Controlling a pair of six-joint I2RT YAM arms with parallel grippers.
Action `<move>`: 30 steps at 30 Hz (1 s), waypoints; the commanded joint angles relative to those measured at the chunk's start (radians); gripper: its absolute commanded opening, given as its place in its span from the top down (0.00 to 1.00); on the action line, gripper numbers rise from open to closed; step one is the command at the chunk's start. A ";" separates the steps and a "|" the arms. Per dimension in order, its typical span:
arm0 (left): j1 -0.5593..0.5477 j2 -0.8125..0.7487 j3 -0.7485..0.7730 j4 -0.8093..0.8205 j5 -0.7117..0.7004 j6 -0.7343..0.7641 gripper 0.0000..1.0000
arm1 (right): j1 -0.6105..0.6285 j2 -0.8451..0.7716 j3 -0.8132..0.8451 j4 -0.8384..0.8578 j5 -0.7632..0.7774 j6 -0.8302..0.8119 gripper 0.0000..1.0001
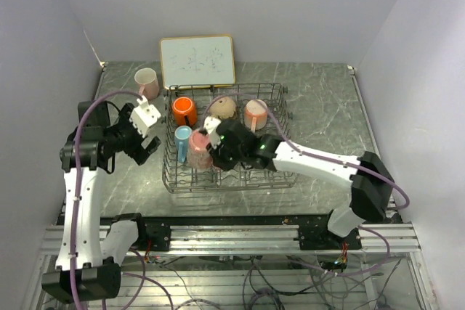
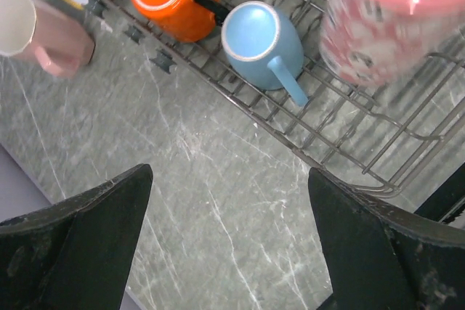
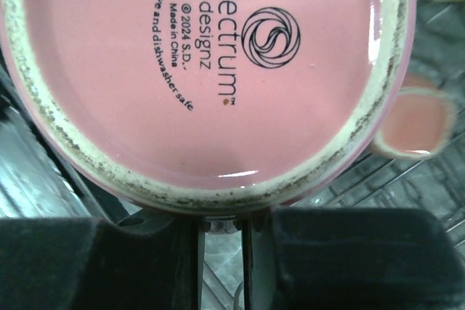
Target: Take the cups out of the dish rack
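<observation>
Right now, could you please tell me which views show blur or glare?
Left wrist view: the pink patterned mug is smeared by blur and carries bright glints, while the light blue mug is sharp. Right wrist view: a pink mug base fills the frame, its print crisp, bright glints near the lower and right rim. Top view: evenly lit, sharp, no glare.

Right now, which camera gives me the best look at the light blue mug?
Left wrist: the light blue mug sits in the dish rack, body and handle sharp and unobstructed. Top external shows it small; right wrist doesn't show it.
</observation>
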 commanded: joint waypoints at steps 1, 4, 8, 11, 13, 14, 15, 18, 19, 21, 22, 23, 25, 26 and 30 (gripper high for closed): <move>0.003 -0.080 -0.076 0.151 0.138 0.134 0.01 | -0.120 -0.141 0.116 0.083 -0.138 0.158 1.00; 0.004 -0.130 -0.124 0.248 0.187 0.131 0.01 | -0.257 -0.169 0.143 0.118 -0.286 0.350 1.00; 0.003 -0.196 -0.195 0.439 0.233 0.047 0.01 | -0.329 -0.188 0.129 0.279 -0.521 0.597 1.00; 0.000 -0.208 -0.239 0.638 0.250 -0.149 0.01 | -0.339 -0.187 0.090 0.465 -0.663 0.796 1.00; -0.002 -0.195 -0.249 0.742 0.261 -0.272 0.01 | -0.340 -0.181 0.032 0.630 -0.736 0.974 1.00; -0.003 -0.185 -0.249 0.767 0.271 -0.304 0.00 | -0.340 -0.178 0.002 0.736 -0.764 1.065 1.00; -0.006 -0.177 -0.246 0.769 0.287 -0.311 0.00 | -0.340 -0.177 -0.033 0.851 -0.783 1.148 1.00; -0.011 -0.168 -0.236 0.757 0.303 -0.333 0.01 | -0.339 -0.157 -0.110 1.141 -0.816 1.381 1.00; -0.011 -0.168 -0.233 0.757 0.303 -0.352 0.02 | -0.338 -0.150 -0.128 1.214 -0.819 1.443 1.00; -0.010 -0.171 -0.226 0.753 0.324 -0.387 0.03 | -0.338 -0.140 -0.158 1.339 -0.815 1.546 1.00; -0.011 -0.173 -0.228 0.771 0.336 -0.422 0.03 | -0.334 -0.132 -0.167 1.397 -0.813 1.592 1.00; -0.011 -0.175 -0.230 0.799 0.342 -0.491 0.04 | -0.330 -0.125 -0.172 1.442 -0.813 1.629 1.00; -0.011 -0.177 -0.230 0.847 0.365 -0.594 0.05 | -0.317 -0.114 -0.175 1.516 -0.798 1.684 1.00; -0.013 -0.175 -0.225 0.856 0.396 -0.624 0.05 | -0.309 -0.113 -0.176 1.522 -0.780 1.697 1.00; -0.023 -0.205 -0.222 0.801 0.420 -0.631 0.07 | -0.280 -0.120 -0.172 1.428 -0.722 1.662 1.00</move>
